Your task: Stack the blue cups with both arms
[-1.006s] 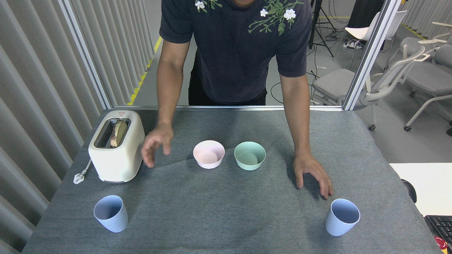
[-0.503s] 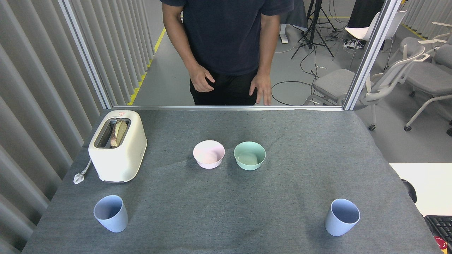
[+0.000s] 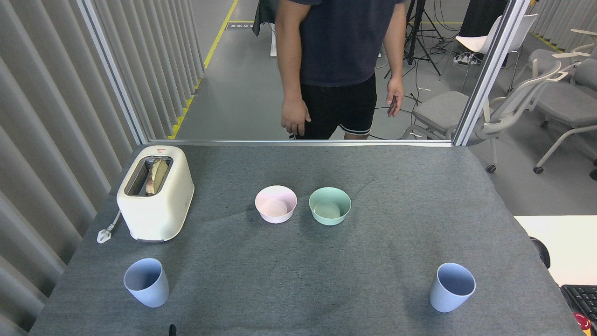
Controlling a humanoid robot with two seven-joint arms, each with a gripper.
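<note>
The person (image 3: 340, 60) has stepped back from the far edge of the table (image 3: 298, 261) since the earlier pictures, where both hands were down on the grey cloth near the bowls; now the hands hang by the person's sides, clear of the table. Nothing on the table has shifted. One blue cup (image 3: 146, 282) stands upright near the front left corner, its mouth open to the top, in front of the cream toaster (image 3: 156, 192), which holds a slice of bread (image 3: 156, 176) in its slot. The other blue cup (image 3: 451, 286) stands upright near the front right corner, well apart from the first. Between them and farther back, the pink bowl (image 3: 275, 203) and the green bowl (image 3: 329, 205) sit just beside each other near the middle of the table. A small dark tip (image 3: 172, 329) pokes into the bottom edge of the view, just right of the left cup and below it; whether it belongs to an arm cannot be told. Nothing else that could be part of a gripper can be seen, so the jaws' state cannot be told, and no jaws are near the right cup.
</note>
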